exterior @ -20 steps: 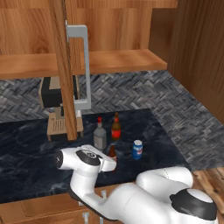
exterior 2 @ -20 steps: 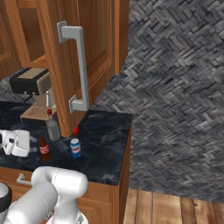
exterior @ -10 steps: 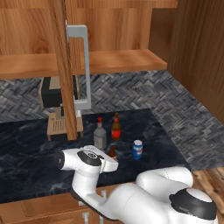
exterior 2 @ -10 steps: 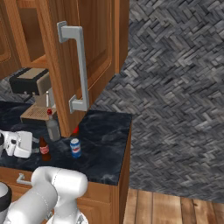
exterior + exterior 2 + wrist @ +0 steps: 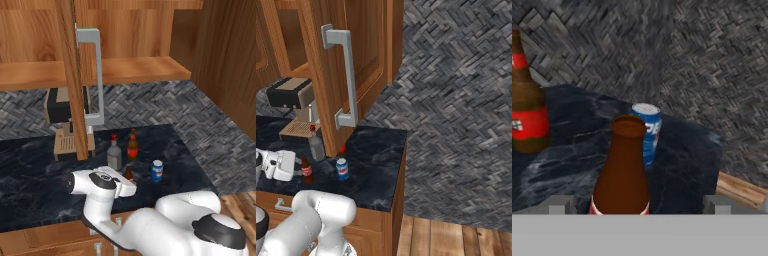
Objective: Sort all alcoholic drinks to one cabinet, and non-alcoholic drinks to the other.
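Claw [image 5: 634, 207] is spread wide, nothing gripped; in the hand view the cola bottle [image 5: 622, 167] stands between the two finger tips [image 5: 559, 205], neck centred, glass not yet touched as far as I can tell. Taking the cola bottle as landmark: blue soda can [image 5: 646, 132] is just behind it along the approach line, near but apart; brown beer bottle [image 5: 527, 102] with red label is off to the left of that view, further back. From the left base view the liquor bottle [image 5: 114, 153] with red cap stands beyond the cola bottle [image 5: 128, 173] toward the wall, beer bottle [image 5: 132, 145] beside it, can [image 5: 157, 170] to the right, all on the dark marble bench [image 5: 35, 185]. An open cabinet door [image 5: 70, 75] with grey handle [image 5: 92, 75] hangs over the bench above the coffee machine [image 5: 62, 107]. Risks, my read: pushing further forward before clamping shoves the cola bottle into the can; gripping high on the tapered neck could let it slip or tip; on the lift, the arm could clip the open door, which sits close over the cluster.
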You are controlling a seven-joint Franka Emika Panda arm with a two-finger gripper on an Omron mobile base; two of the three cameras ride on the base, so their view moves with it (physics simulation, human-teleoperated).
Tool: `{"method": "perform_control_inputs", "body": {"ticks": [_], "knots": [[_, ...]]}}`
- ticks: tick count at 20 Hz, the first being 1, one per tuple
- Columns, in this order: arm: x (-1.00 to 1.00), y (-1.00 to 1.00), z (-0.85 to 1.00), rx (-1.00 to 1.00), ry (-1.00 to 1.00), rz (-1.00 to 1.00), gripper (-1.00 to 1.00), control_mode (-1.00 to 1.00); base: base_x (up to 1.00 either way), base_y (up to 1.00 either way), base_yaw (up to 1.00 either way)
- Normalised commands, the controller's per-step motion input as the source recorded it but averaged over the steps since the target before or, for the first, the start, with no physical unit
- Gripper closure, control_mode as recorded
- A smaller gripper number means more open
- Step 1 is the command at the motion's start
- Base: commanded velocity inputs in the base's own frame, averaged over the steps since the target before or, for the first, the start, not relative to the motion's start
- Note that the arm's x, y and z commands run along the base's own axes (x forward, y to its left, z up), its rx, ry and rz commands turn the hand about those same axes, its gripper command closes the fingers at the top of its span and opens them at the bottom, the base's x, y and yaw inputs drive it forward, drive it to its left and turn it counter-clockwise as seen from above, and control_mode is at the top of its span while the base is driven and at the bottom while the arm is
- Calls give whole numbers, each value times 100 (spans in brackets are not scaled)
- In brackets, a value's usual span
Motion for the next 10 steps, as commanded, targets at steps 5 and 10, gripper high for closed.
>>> {"method": "perform_control_inputs", "body": {"ticks": [5, 10], "knots": [[7, 0, -1, -1, 0, 0, -100, -100, 0, 0, 0], [16, 0, -1, 0, 0, 0, -100, -100, 0, 0, 0]]}}
